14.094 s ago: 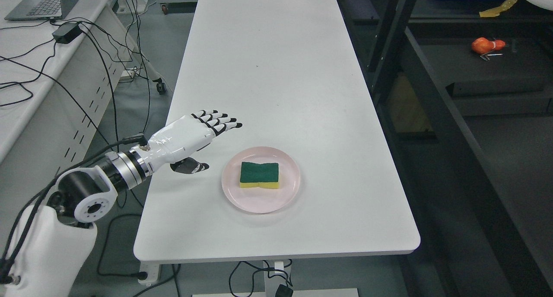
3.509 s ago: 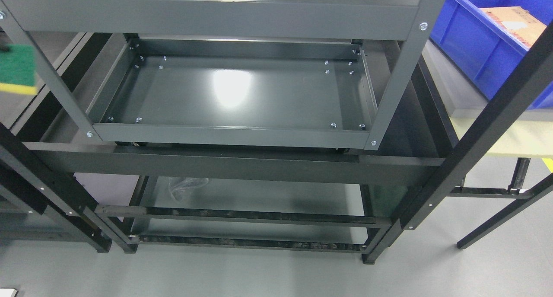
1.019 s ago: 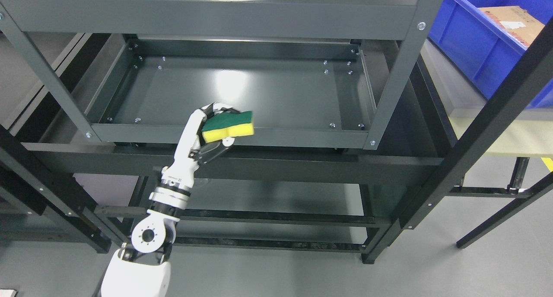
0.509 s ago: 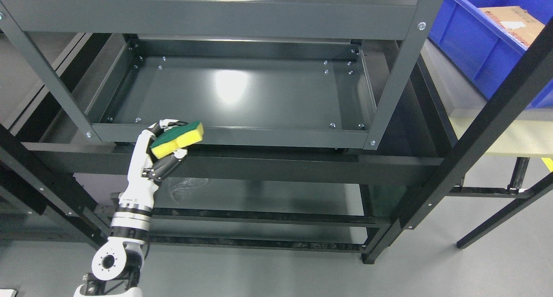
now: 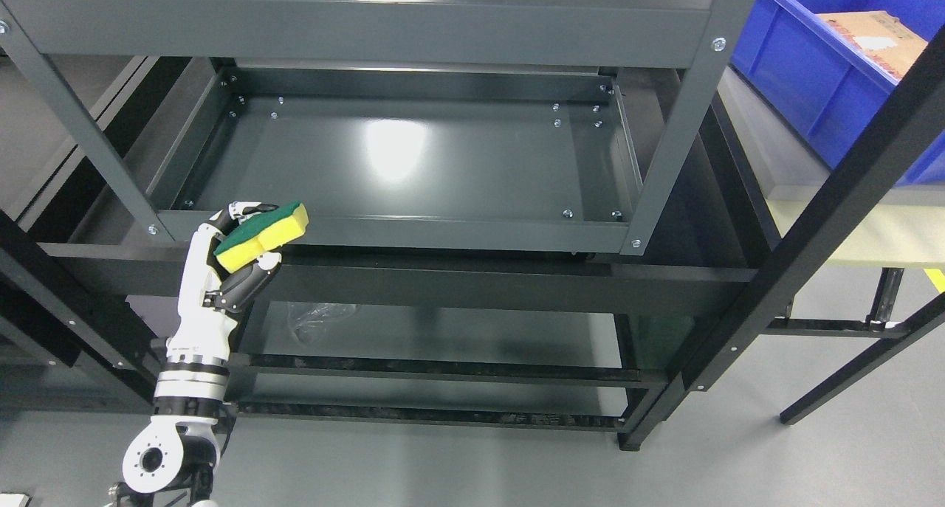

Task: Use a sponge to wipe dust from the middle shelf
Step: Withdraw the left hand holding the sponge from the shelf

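My left hand (image 5: 244, 245) rises from the lower left and is shut on a sponge (image 5: 262, 235) with a green top and a yellow underside. Hand and sponge hover in front of the front rim of the dark grey middle shelf (image 5: 413, 160), near its front left corner. The sponge is tilted, its green face up, and overlaps the rim's edge; I cannot tell whether it touches the metal. The shelf's tray surface is glossy and bare, with bolts at the corners. My right hand is out of sight.
A grey upright post (image 5: 88, 130) stands just left of my hand, another upright post (image 5: 679, 116) at the right. A black rack frame (image 5: 827, 219) crosses diagonally on the right. A blue bin (image 5: 819, 71) with a cardboard box sits at upper right. A lower shelf (image 5: 443, 337) holds a clear plastic bag.
Over the last second my left hand, still holding the sponge, has slid left along the shelf's front rim, a short way towards the front left corner.
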Tool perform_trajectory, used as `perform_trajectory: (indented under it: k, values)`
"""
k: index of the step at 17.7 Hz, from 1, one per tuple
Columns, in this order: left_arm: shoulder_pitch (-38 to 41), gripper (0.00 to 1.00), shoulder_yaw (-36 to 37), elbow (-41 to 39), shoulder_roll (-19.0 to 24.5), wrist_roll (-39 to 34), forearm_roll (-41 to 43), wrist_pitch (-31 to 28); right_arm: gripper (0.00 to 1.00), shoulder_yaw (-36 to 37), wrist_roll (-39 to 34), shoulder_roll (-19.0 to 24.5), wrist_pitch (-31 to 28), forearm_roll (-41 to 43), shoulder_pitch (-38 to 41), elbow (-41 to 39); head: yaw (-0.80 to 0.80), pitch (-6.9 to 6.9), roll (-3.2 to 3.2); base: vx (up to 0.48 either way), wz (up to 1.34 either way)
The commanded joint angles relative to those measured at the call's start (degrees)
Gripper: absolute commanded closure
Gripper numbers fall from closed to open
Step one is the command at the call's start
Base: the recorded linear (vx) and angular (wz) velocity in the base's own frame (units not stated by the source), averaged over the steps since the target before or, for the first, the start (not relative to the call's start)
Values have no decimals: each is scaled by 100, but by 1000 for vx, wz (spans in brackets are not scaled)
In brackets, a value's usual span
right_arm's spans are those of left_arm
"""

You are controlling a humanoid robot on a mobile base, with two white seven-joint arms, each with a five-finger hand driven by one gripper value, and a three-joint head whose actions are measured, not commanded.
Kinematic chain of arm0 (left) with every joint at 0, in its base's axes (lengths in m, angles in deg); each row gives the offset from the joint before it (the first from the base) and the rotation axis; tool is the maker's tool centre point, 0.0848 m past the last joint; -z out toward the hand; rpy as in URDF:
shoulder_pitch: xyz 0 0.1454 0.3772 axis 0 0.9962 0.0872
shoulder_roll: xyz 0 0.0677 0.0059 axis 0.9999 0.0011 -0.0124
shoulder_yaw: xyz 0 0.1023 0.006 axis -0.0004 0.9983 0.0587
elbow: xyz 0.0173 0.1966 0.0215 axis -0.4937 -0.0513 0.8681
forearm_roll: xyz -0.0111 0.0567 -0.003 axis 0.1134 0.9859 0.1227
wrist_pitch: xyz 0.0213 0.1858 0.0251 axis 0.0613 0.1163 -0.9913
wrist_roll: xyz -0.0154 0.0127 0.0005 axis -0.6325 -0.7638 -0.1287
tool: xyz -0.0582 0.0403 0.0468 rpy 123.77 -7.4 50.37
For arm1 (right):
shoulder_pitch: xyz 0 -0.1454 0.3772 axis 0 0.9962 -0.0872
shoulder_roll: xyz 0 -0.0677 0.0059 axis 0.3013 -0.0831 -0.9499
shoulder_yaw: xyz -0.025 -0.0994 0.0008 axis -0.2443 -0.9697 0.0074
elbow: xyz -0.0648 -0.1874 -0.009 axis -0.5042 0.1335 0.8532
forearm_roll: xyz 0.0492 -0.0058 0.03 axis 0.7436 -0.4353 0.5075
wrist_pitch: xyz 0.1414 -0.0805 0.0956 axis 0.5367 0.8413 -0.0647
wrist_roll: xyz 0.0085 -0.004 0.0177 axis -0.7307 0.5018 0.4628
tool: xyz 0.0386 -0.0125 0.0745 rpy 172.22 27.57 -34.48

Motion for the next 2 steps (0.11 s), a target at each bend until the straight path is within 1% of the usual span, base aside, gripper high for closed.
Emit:
perform_trajectory:
  k: [1,2]
  values:
    - [35,100,-98,-231,88,-1,-31,3,0,2,3,-100,-4,0,0,-100,0,0,0,0,0]
    - [35,100,-81,-231,88,-1,-31,3,0,2,3,-100,-4,0,0,-100,0,0,0,0,0]
